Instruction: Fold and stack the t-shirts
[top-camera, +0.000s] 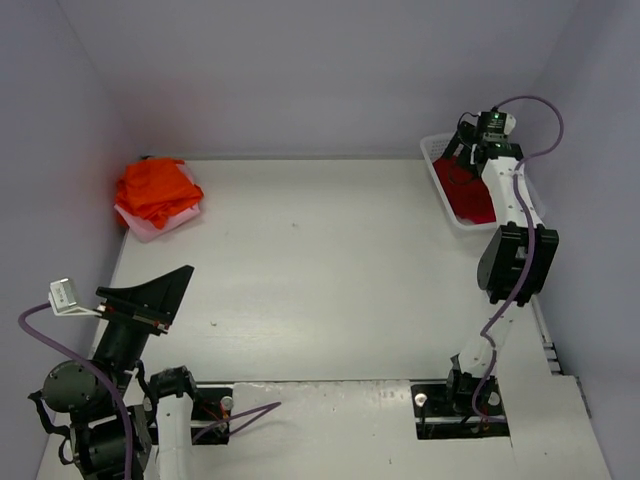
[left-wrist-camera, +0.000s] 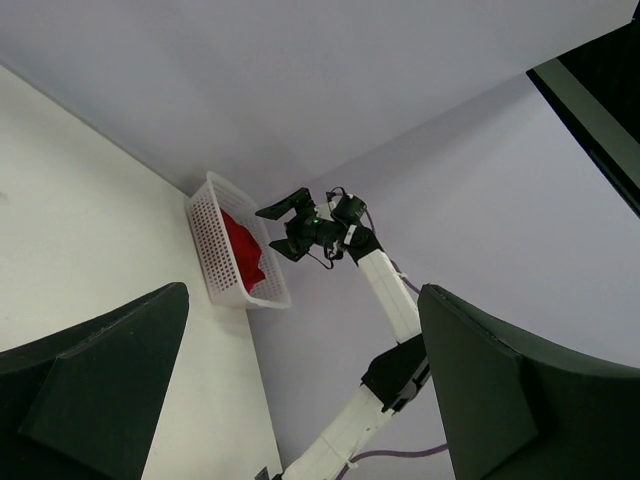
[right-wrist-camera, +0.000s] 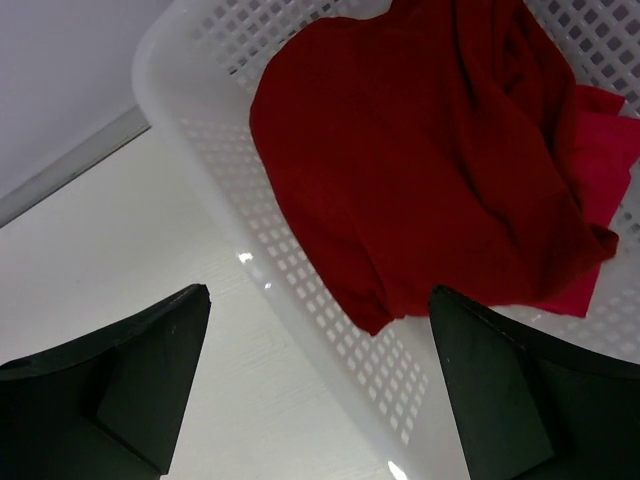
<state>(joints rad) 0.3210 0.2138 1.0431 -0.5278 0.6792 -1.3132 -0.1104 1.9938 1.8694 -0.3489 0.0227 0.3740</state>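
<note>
Sharing one basket (right-wrist-camera: 235, 215) — dark red shirt (right-wrist-camera: 420, 160), crimson shirt (right-wrist-camera: 608, 150).

Right wrist: basket (right-wrist-camera: 232, 172) cropped top and right; crimson shirt (right-wrist-camera: 605, 140) mostly buried under dark red shirt (right-wrist-camera: 420, 170). Top: pale pink shirt (top-camera: 147, 226) mostly under orange shirts (top-camera: 155, 190).

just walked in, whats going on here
The right end effector hovers open over the white lattice basket, above a dark red t-shirt lying on a crimson t-shirt; nothing is gripped. The left end effector is open and empty near its base. Orange t-shirts sit piled on a pale pink t-shirt at the far left of the table.
</note>
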